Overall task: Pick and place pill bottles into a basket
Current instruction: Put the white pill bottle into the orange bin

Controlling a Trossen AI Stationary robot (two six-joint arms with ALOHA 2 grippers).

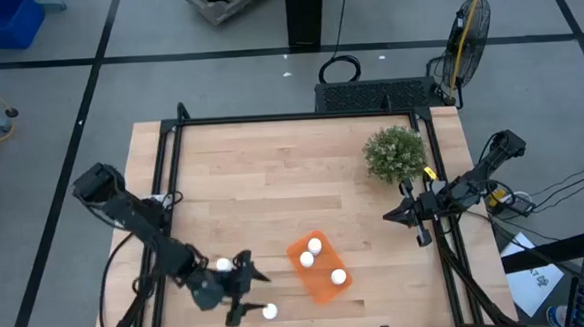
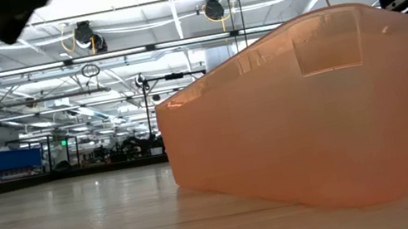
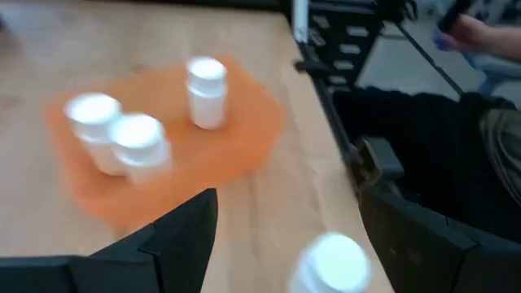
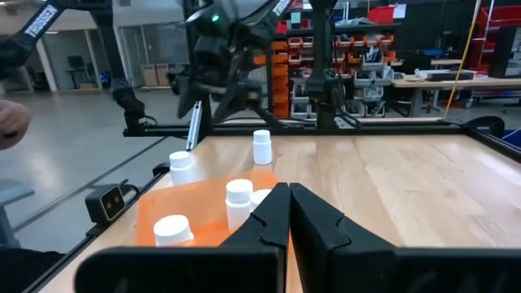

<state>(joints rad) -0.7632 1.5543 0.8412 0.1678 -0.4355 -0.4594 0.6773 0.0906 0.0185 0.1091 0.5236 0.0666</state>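
Note:
The orange basket [image 1: 320,272] lies near the table's front, right of centre, and three white pill bottles stand in it [image 1: 314,245] [image 1: 306,259] [image 1: 338,276]. Another bottle [image 1: 270,311] stands on the table by the front edge, left of the basket. My left gripper [image 1: 254,293] is open above it. In the left wrist view [image 3: 285,212] that bottle [image 3: 330,264] shows low between the two fingers, apart from both. One more bottle [image 1: 222,265] stands beside the left wrist. My right gripper [image 1: 388,217] is shut and empty, above the table's right part.
A green bushy plant [image 1: 395,153] stands at the far right of the table, close to my right arm. The black frame rails [image 1: 448,265] run along the table's edges. A person's hand [image 3: 468,28] shows beyond the table. Bare wood lies at the table's centre and far left.

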